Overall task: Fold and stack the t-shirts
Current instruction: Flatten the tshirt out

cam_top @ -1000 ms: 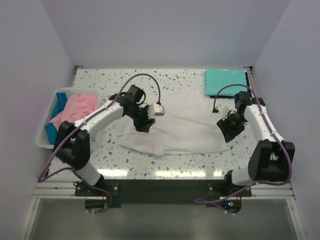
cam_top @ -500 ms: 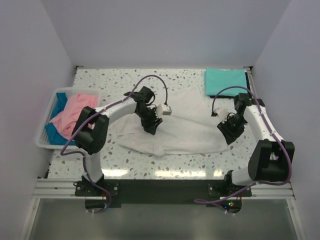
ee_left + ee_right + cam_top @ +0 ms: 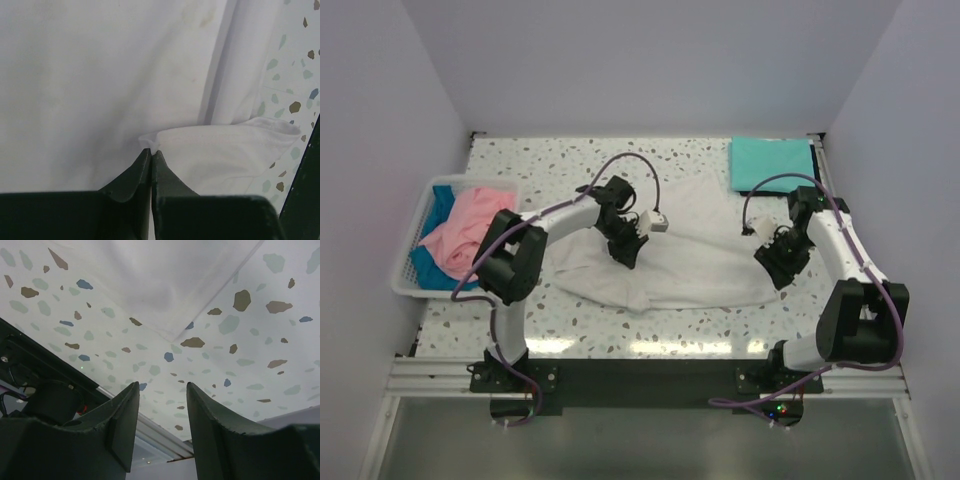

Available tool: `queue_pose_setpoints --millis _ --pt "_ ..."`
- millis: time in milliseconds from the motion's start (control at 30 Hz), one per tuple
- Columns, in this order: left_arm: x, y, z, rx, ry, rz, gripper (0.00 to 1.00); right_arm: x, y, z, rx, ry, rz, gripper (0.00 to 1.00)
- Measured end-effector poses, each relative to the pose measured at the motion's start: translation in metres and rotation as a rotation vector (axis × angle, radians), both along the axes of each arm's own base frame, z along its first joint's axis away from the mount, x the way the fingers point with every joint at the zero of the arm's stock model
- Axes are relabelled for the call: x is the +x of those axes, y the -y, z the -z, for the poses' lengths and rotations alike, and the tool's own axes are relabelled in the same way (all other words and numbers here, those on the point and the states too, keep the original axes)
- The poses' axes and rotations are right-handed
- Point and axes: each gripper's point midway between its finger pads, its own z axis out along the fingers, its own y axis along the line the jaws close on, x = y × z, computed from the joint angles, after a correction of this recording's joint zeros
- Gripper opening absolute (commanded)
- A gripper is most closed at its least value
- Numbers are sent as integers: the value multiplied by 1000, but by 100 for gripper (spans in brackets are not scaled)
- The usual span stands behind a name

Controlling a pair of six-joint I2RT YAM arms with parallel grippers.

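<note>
Nearest, spread flat on the speckled table (image 3: 570, 160): the white t-shirt (image 3: 700, 255). Pinching a raised fold of it with the left pincer (image 3: 151, 150), jaws pressed together, cloth all round the tips. Hovering with the right pincer (image 3: 161, 385) released, nothing between the jaws, shirt's corner just ahead. Well left of the left pincer, pink t-shirt (image 3: 470, 225) over blue t-shirt (image 3: 442, 198) in a white basket (image 3: 408, 240). Beyond the right pincer, folded teal t-shirt (image 3: 770, 160). Since a second ago: left pincer shifted rightward and closed; right pincer about where it was.
</note>
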Motion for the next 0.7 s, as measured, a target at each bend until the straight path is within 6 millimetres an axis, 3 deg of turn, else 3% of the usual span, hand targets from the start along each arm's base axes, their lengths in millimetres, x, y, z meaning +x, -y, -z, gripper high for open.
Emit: queue_pose_setpoints --millis 233,367,533,600,700 --pt "13 -1 -24 -64 18 -40 0 4 0 0 6 22 -51 50" --pt "65 -31 -58 -104 129 -167 0 7 -4 -2 35 49 -90 47" --pt "136 -93 -90 -85 294 -352 0 8 -14 -2 92 67 -135 46" --pt "147 -108 -94 -69 323 -390 0 9 -18 -2 115 70 -149 46" --pt "148 -111 -93 -53 329 -398 0 11 -23 2 144 58 -162 47"
